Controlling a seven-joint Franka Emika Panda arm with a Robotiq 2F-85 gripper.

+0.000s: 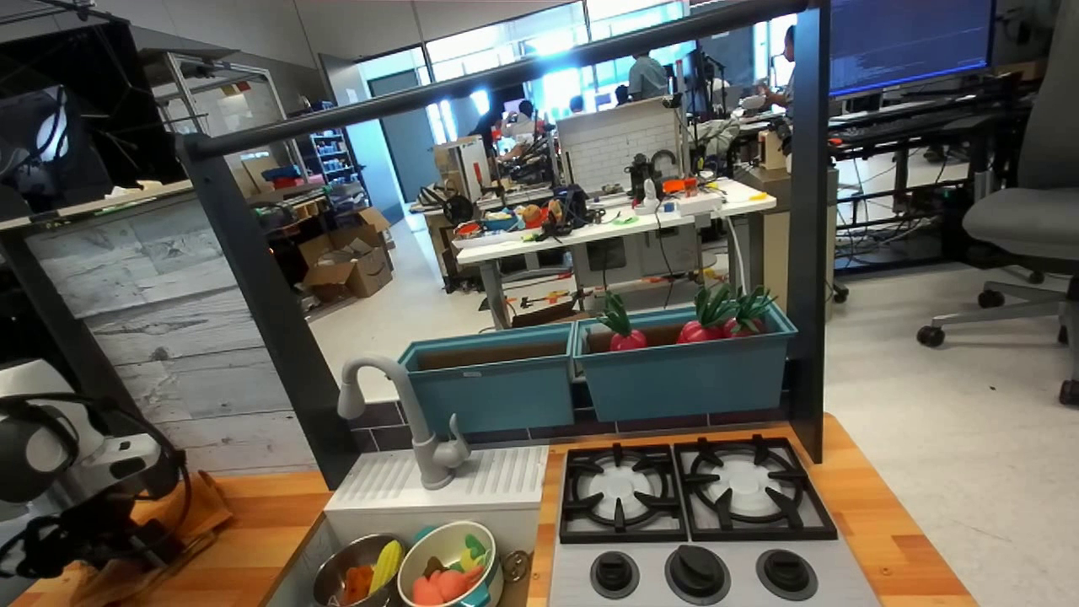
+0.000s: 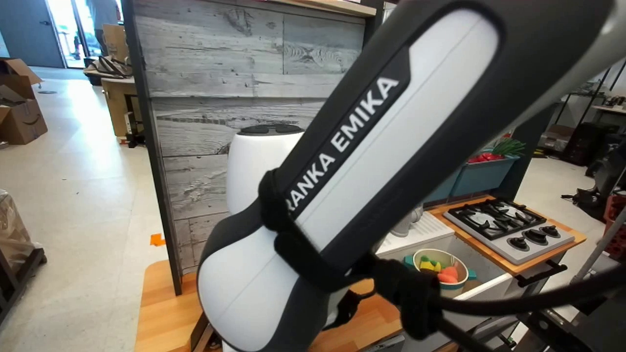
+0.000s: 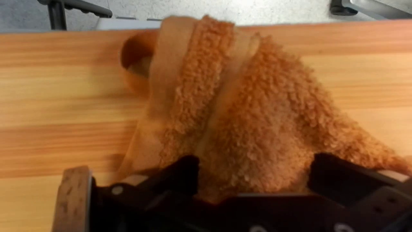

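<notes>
A fuzzy orange-brown towel (image 3: 257, 129) with smooth edge bands lies bunched and folded on the wooden counter (image 3: 64, 96). On its left side one fold curls into a loop. My gripper (image 3: 254, 172) stands open over the near part of the towel, black fingertips (image 3: 190, 167) wide apart with fluffy cloth visible between them. Whether the fingers touch the cloth I cannot tell. In an exterior view the towel (image 1: 202, 506) shows beside the arm at the far left, and the fingers are hard to make out there. The arm (image 2: 371, 146) hides the towel area in an exterior view.
The sink holds a metal pot (image 1: 329, 573) with toy corn and a cream pot (image 1: 408, 582) with toy food. A grey faucet (image 1: 413, 405), a stove (image 1: 700, 548) and teal planters (image 1: 691, 379) stand beyond. A wood-look panel (image 1: 160, 320) rises behind the counter.
</notes>
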